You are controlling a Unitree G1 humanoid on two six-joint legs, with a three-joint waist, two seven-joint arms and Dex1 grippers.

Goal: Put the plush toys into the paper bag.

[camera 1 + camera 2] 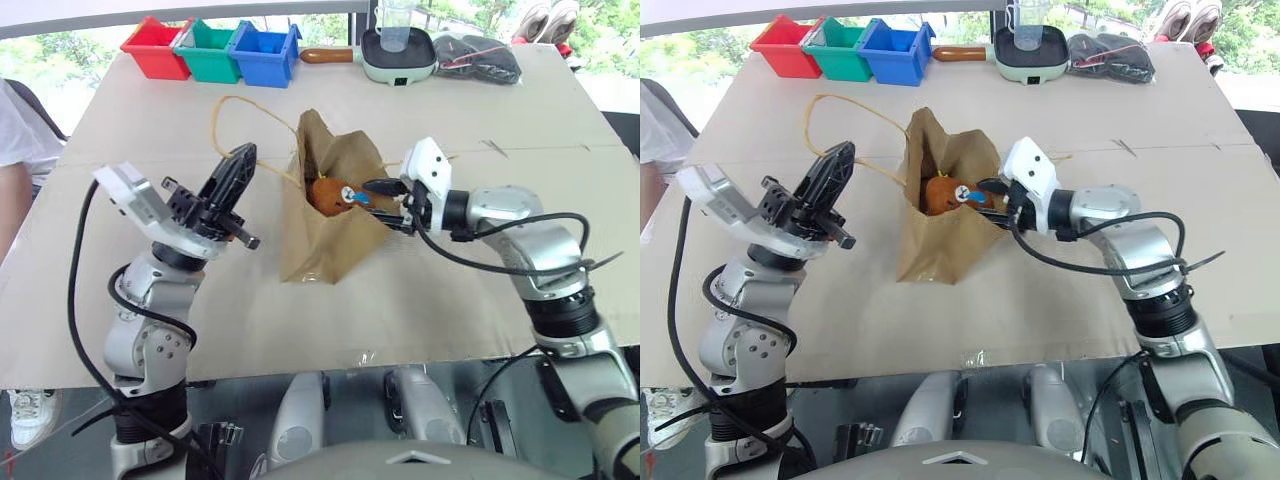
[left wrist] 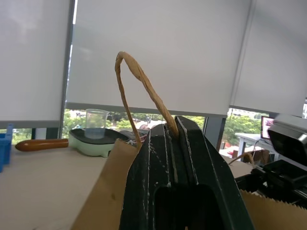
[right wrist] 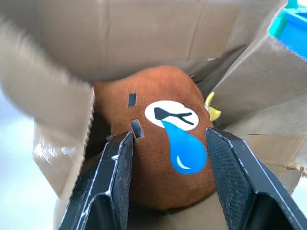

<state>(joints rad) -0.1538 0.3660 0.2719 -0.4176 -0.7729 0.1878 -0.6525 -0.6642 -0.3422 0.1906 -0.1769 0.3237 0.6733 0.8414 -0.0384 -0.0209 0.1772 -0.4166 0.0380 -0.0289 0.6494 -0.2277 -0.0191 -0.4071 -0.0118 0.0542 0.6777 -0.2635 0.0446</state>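
The brown paper bag (image 1: 330, 235) stands on the table's middle with its mouth open upward. My left gripper (image 1: 243, 160) is shut on one twisted handle (image 2: 132, 72), holding the loop up. Inside the mouth sits the brown plush toy (image 3: 158, 158), its white-and-blue face patch toward me. A yellow tuft (image 3: 211, 106) pokes out behind it; the rest of that toy is hidden. My right gripper (image 1: 378, 195) is at the bag's mouth, open, with one finger (image 3: 115, 167) on each side of the brown toy.
Red (image 1: 155, 48), green (image 1: 210, 52) and blue (image 1: 265, 55) bins line the far left edge. A pale green pan (image 1: 398, 60) holding a clear cup and a black cloth (image 1: 480, 58) lie at the far right. A person (image 1: 20, 130) stands at the left edge.
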